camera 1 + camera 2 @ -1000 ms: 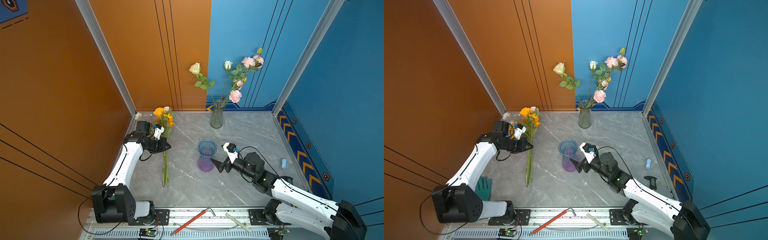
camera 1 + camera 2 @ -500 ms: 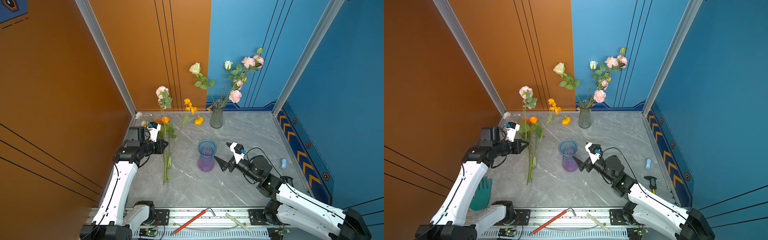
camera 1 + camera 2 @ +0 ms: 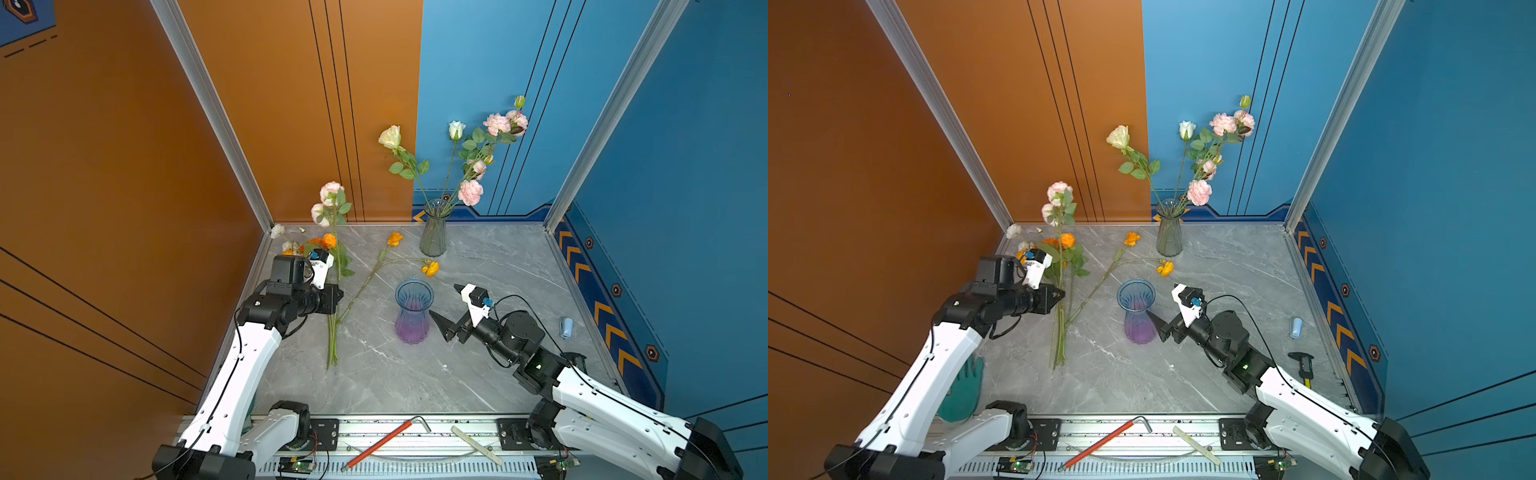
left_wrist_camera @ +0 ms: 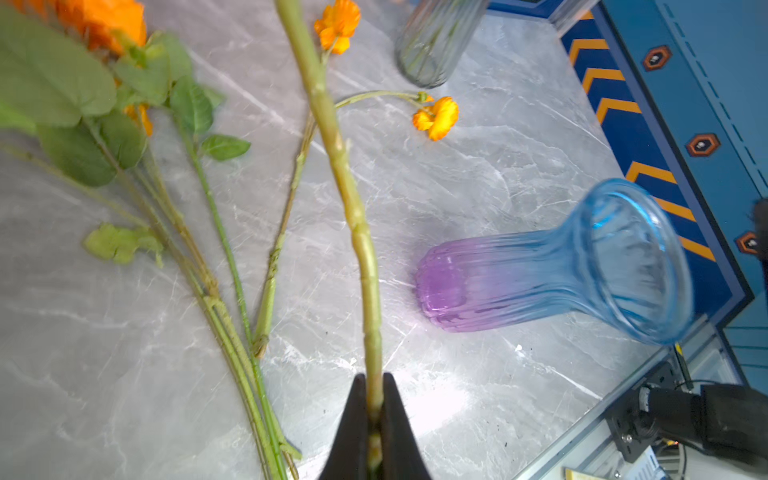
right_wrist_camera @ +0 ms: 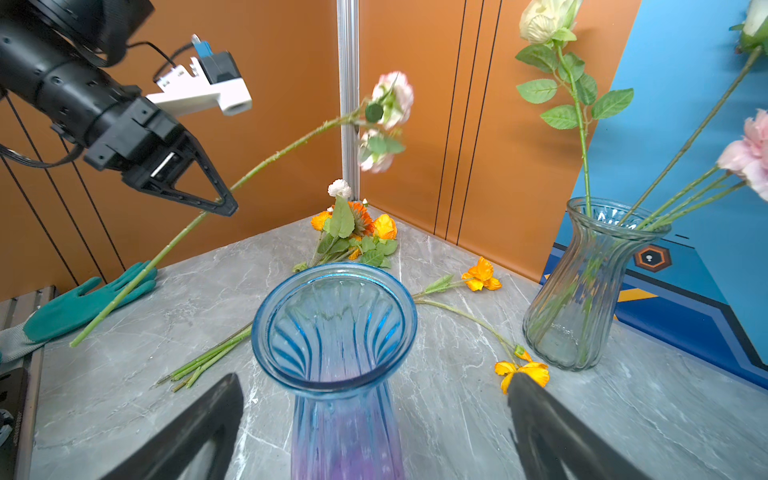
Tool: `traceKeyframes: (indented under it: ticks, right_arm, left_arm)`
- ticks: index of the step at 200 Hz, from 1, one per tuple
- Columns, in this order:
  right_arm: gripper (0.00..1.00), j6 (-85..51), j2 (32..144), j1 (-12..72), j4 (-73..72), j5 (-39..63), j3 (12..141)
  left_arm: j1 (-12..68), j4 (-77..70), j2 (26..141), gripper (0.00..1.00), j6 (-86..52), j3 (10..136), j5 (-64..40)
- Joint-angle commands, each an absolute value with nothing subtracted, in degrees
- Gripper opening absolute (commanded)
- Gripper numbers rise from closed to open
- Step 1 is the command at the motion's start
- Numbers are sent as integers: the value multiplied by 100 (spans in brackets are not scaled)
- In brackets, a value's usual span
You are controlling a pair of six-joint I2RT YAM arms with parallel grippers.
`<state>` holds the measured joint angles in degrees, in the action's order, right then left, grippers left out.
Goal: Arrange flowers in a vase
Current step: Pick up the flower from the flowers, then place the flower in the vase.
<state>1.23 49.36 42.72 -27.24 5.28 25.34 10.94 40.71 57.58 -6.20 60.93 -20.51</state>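
Your left gripper (image 4: 374, 386) is clamped hard on the stem of a pink flower (image 3: 331, 192). It pinches partway along, so the blooms ride high by the orange wall. The cut end slants down toward the green glove (image 5: 83, 299). A mid-stem hold like that looks chosen for balance: the heavy head doesn't flop, and there's bare stem below the jaws to feed in.

Over to your right gripper (image 5: 374, 384): its jaws are spread wide and holding nothing. They sit just to the right of the blue-and-purple vase (image 3: 413, 311), framing it with daylight on both sides in the wrist view. My read is that it's parked there as a brace, ready to steady the vase when the stem goes in.

The vase stands upright mid-counter and looks empty. The rest of the flowers (image 3: 332, 332) lie flat on the counter (image 3: 478, 374), a bundle of stems under the left gripper with orange blooms toward the back corner. One orange sprig (image 3: 376, 270) is splayed between the bundle and the vase. At the back wall, a clear vase (image 3: 433, 232) holds cream and pink flowers.

The next move, I'd judge, is swinging that low cut end up and over the blue rim. Watch the long tail, as it could clip the glass.
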Motion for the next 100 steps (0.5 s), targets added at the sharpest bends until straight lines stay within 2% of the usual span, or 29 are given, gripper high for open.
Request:
traceKeyframes:
  ticks: [1,26,49,100]
  right_arm:
    - [100,-21,4817,4169,-2861,467,2387]
    - [100,-196,4742,4061,-3060,587,2265]
    - [100,-296,4647,3827,-3192,731,2178]
    - [100,-290,4604,3789,-3416,966,2063]
  left_arm:
    - [1702,2891,5109,0,-438,5979,-1487]
    - [2415,1193,4660,0,-658,5565,-1014]
    - [2909,-204,4802,0,-909,5490,-848]
    - [4252,-1607,5714,0,-321,6151,-84]
